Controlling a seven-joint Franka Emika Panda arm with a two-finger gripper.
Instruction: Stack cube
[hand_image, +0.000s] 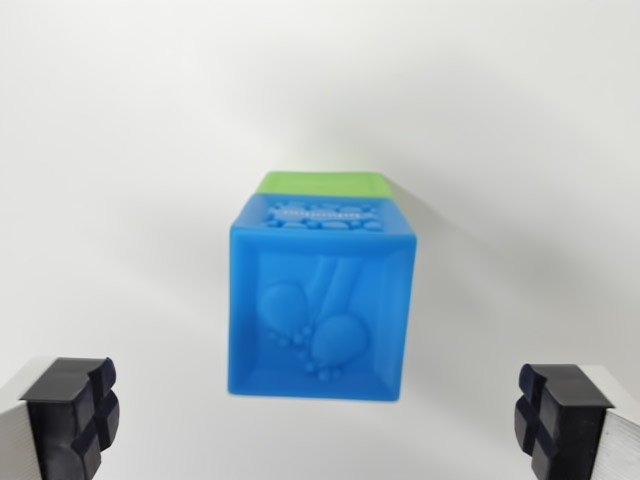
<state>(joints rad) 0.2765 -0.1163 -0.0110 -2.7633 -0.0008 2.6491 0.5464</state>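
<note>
Blue cube (322, 305) is seen at the middle of the wrist view, a soft-looking toy block with raised balloon shapes embossed on the face turned toward the camera and a dotted pattern with small lettering, too blurred to be read, on another face above it. A green cube (322, 183) is seen only as a narrow band along the blue one's far edge, touching it in the picture; the blue block appears to be resting on top of the green one, though how squarely the two are lined up cannot be told from this angle. Both are set against a plain white surface (120, 150), on which a soft shadow is cast toward the wrist view's right. The gripper (320, 420) is spread wide, with its two dark fingertips (75, 415) shown at the bottom corners of the picture, well apart from the blocks on either side; nothing is held between them. From this arrangement the stacking is judged to be done, or very nearly so: the blue block has been let go and is supported without help. What may be left is only for the arm to be drawn clear without the small stack being disturbed.
</note>
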